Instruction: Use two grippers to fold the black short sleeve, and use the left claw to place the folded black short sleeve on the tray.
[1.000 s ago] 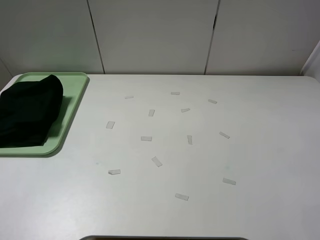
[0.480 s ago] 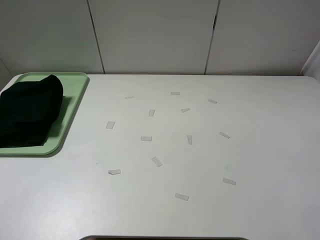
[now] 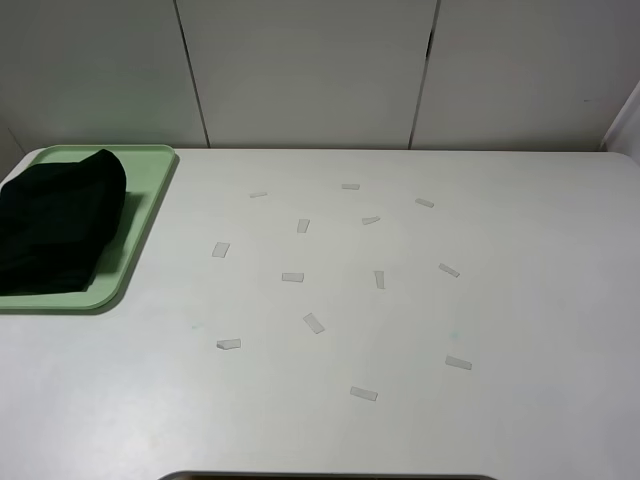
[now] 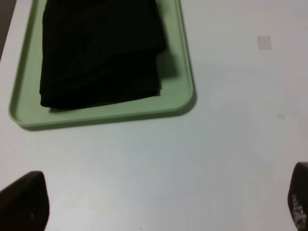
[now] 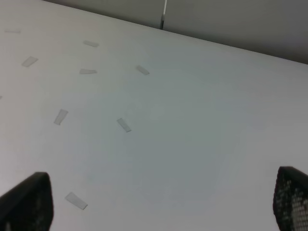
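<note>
The folded black short sleeve (image 3: 55, 222) lies on the light green tray (image 3: 140, 215) at the table's far left. The left wrist view shows the shirt (image 4: 98, 50) folded in the tray (image 4: 185, 77). My left gripper (image 4: 161, 202) is open and empty, above bare table on the near side of the tray; only its two fingertips (image 4: 24, 202) show. My right gripper (image 5: 159, 202) is open and empty over the table's right part, fingertips (image 5: 26, 202) at the frame edges. Neither arm shows in the exterior high view.
Several small pieces of pale tape (image 3: 314, 322) lie scattered over the middle of the white table (image 3: 530, 300); some show in the right wrist view (image 5: 124, 124). A panelled wall (image 3: 310, 70) stands behind the table's far edge.
</note>
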{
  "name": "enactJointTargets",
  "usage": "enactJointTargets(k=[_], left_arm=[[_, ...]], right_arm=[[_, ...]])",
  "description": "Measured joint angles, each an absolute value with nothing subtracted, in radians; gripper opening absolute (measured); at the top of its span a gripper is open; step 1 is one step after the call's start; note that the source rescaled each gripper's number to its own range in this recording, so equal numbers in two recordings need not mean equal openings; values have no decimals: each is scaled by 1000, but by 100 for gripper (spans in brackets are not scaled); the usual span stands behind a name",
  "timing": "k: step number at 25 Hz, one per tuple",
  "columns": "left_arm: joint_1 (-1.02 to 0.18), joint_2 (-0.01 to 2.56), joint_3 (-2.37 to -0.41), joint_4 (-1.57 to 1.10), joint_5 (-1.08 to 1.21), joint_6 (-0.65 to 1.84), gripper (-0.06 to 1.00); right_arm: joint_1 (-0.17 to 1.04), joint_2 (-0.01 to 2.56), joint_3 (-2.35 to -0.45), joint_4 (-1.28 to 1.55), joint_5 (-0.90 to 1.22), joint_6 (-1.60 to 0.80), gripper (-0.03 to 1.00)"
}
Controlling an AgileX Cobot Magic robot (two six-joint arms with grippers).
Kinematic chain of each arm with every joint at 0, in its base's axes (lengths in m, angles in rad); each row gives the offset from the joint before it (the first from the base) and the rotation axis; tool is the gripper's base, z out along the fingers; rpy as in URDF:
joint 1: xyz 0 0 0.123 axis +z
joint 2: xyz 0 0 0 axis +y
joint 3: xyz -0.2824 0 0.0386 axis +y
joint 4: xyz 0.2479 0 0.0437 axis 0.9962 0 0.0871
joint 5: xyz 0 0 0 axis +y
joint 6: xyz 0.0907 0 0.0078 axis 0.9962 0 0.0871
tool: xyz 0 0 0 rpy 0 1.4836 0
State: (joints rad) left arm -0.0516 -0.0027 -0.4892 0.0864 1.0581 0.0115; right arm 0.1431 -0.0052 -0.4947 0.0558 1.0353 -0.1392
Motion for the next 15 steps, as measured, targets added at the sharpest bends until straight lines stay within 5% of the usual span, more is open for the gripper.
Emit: enactJointTargets(k=[15], left_arm=[[-52,-3,-489,76,1059,12,100]], right_arm=[[143,-5,-495,56,1035,-139,100]])
